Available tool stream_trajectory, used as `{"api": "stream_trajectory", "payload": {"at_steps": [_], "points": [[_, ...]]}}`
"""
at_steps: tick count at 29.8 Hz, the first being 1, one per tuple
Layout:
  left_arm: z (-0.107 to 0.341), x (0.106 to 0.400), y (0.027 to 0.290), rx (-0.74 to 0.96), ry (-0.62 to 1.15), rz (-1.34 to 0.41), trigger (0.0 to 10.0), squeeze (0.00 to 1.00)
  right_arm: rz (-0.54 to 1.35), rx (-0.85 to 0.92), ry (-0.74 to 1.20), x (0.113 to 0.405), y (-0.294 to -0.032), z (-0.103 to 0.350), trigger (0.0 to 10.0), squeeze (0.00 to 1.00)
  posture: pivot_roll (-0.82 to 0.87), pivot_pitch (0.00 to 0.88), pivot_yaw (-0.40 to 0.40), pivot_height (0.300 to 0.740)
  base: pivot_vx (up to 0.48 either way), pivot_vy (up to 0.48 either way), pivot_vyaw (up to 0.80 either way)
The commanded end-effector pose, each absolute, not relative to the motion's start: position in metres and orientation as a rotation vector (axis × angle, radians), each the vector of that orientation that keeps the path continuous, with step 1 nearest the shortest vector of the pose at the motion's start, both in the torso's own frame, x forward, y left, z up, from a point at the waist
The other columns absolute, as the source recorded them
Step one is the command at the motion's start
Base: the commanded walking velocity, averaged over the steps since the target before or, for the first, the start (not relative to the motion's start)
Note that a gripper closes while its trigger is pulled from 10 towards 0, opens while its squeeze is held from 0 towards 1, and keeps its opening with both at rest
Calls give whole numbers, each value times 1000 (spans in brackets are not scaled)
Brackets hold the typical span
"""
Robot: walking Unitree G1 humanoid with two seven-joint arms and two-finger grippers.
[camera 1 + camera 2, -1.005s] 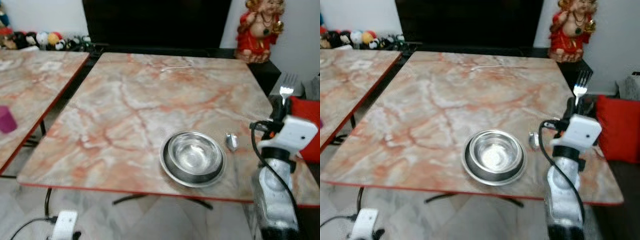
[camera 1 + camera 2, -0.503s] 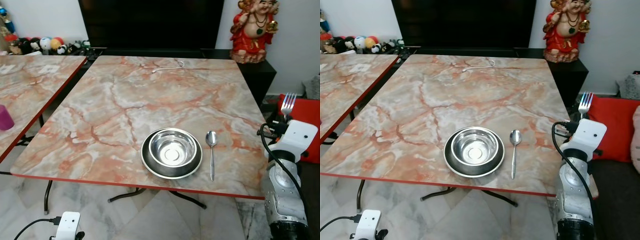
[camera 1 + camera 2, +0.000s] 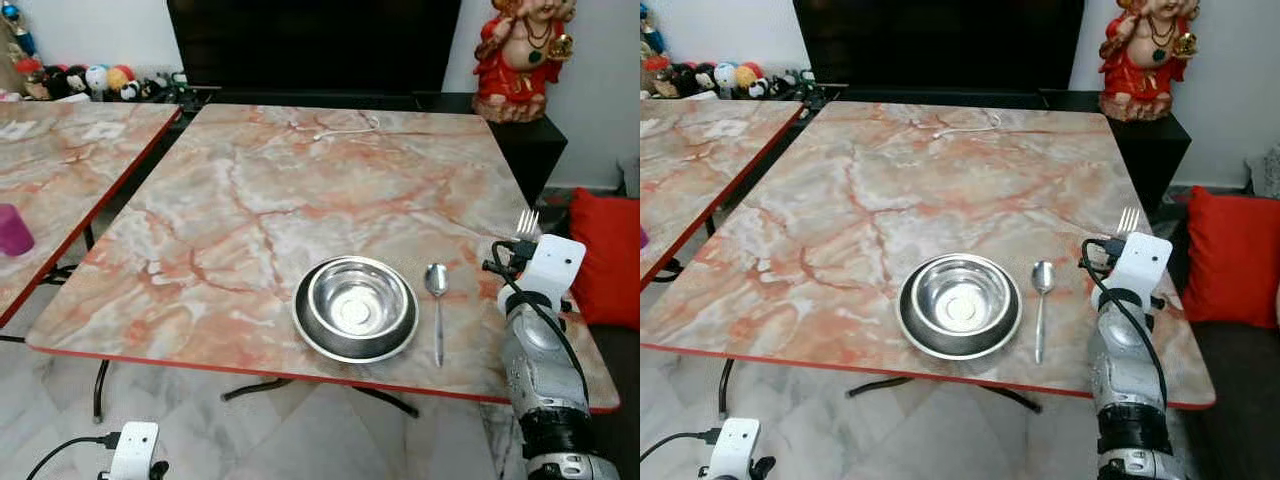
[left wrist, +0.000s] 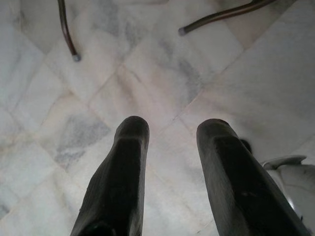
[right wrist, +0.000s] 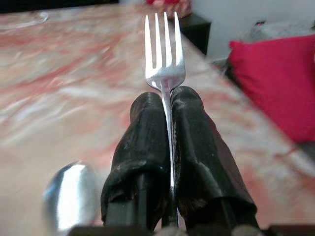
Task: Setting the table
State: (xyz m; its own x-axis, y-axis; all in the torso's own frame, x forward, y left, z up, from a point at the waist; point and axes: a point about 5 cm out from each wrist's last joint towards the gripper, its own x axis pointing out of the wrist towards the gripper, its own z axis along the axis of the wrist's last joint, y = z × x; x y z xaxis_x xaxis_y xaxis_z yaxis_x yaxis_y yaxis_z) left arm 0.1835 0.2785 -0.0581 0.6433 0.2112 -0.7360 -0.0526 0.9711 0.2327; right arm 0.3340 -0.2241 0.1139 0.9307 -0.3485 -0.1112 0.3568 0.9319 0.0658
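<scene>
A steel bowl [image 3: 355, 305] sits in a steel plate [image 3: 310, 335] near the front edge of the marble table [image 3: 300, 190]. A spoon [image 3: 437, 300] lies just right of the plate, handle toward the front edge. My right gripper [image 5: 166, 101] is shut on a silver fork [image 5: 164, 54], tines pointing away from the wrist. In the eye views the fork's tines [image 3: 526, 222] stick up above the white wrist, over the table's right side, right of the spoon. My left gripper [image 4: 172, 130] hangs open above the floor.
A second marble table [image 3: 60, 170] with a purple cup [image 3: 14, 230] stands at the left. A red statue [image 3: 520, 55] is at the back right, a red cushion [image 3: 610, 260] to the right. A white cable [image 3: 345, 128] lies at the table's far edge.
The view has shifted as the camera moved. My right arm with the fork has come in from beyond the table's right edge to over its right side and sits lower.
</scene>
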Motion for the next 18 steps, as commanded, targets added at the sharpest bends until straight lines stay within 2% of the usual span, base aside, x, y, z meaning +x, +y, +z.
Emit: {"api": "stream_trajectory", "payload": {"at_steps": [1,16,18], "points": [[-59,180,282,205,883,153,10000,0,-345,87,116,339,-218,115,10000,0,69,3,18,740,0,0,0],[-59,180,282,204,881,150,10000,0,-309,59,207,356,-217,112,10000,0,72,9,21,740,0,0,0],[-59,180,282,204,881,148,10000,0,-276,103,213,361,-214,111,10000,0,77,9,19,740,0,0,0]]}}
